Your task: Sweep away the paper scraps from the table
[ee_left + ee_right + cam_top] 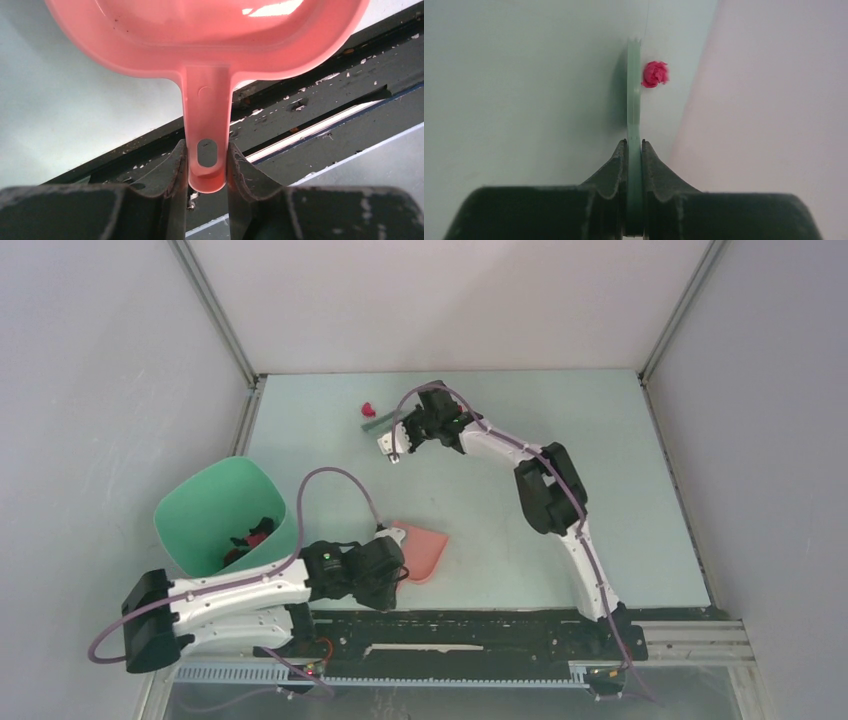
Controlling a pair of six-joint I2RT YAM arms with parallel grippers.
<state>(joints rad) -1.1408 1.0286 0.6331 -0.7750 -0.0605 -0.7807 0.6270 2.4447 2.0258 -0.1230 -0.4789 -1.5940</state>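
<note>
One magenta-pink paper scrap (367, 408) lies on the pale mint table (600, 470) near the far edge; it also shows in the right wrist view (655, 74). My right gripper (397, 443) is shut on the green brush (378, 423), whose thin edge (634, 100) stands right beside the scrap. My left gripper (392, 537) is shut on the handle (207, 135) of the pink dustpan (418, 550), which is held above the table's near edge, far from the scrap. The pan (200, 30) holds no scraps.
A darker green round bin (222, 515) stands at the table's left, with red and black scraps inside (250, 535). Grey walls and a metal frame enclose the table. A black rail (480, 625) runs along the near edge.
</note>
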